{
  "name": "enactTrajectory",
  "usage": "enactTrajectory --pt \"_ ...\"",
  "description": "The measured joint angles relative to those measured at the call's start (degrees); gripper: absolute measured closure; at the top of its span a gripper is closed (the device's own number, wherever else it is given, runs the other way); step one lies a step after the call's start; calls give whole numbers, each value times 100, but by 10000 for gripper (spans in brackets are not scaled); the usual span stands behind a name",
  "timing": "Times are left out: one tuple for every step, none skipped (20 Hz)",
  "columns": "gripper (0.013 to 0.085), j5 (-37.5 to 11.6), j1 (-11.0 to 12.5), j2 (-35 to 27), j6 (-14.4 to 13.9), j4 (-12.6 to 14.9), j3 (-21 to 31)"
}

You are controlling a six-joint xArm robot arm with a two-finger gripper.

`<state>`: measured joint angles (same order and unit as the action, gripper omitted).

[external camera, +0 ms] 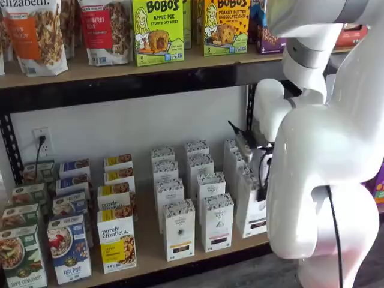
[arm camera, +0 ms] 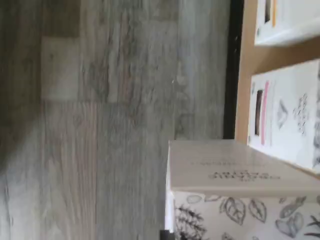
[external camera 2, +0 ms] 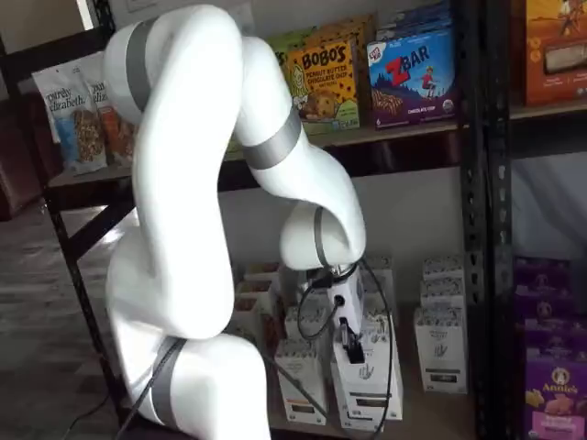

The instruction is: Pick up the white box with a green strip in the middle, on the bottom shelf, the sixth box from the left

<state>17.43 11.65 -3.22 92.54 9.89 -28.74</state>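
The white box [external camera: 252, 211], tall and narrow with a speckled top band and a dark strip near its base, is held in the air at the front of the bottom shelf [external camera: 150, 257], toward its right end, partly behind my arm. In a shelf view my gripper [external camera 2: 352, 343] sits at the box's [external camera 2: 371, 378] top, one black finger on its front face, the fingers closed on it. In the wrist view the box's top and leaf-pattern band [arm camera: 240, 175] are very close and reach out past the shelf's black edge [arm camera: 231, 75] over the floor.
More white boxes [external camera: 216, 221] stand in rows to its left, then yellow-labelled purely elizabeth boxes [external camera: 116, 241]. Bobo's boxes [external camera: 157, 30] stand on the upper shelf. A black rack post [external camera 2: 491, 229] and purple boxes [external camera 2: 550, 385] are to the right. Grey wood floor [arm camera: 100, 125] lies in front.
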Motion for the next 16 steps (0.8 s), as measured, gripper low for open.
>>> enactTrajectory --pt "450 95 -187 -28 118 -324 -69" --pt "450 228 -427 -77 196 -667 -165" --pt "450 335 -737 -137 205 -1015 -264" --pt "450 537 -1014 -181 249 -1380 -382" --pt "450 924 -1379 -221 304 -1871 -571" --pt "450 1362 -1767 -245 304 -2338 -763" --pt "450 1666 -2152 -236 222 -2704 -889" --pt "450 1867 -2541 -192 102 -3041 -958" --pt "450 1999 -2974 -109 -31 -3414 -989" --pt "450 2104 -3382 -16 -203 -3702 -1004" --pt "450 2357 -3715 38 -447 -3858 -1086" --pt "450 2466 -4014 85 -822 -3803 -1123" --pt "450 2410 -4325 139 -1275 -3623 -1106" --pt "450 2362 -4660 149 -1939 -3253 -1116" --pt "450 2320 -4900 115 -2440 -2928 -1139" --pt "450 2231 -5052 77 -2797 -2689 -1141"
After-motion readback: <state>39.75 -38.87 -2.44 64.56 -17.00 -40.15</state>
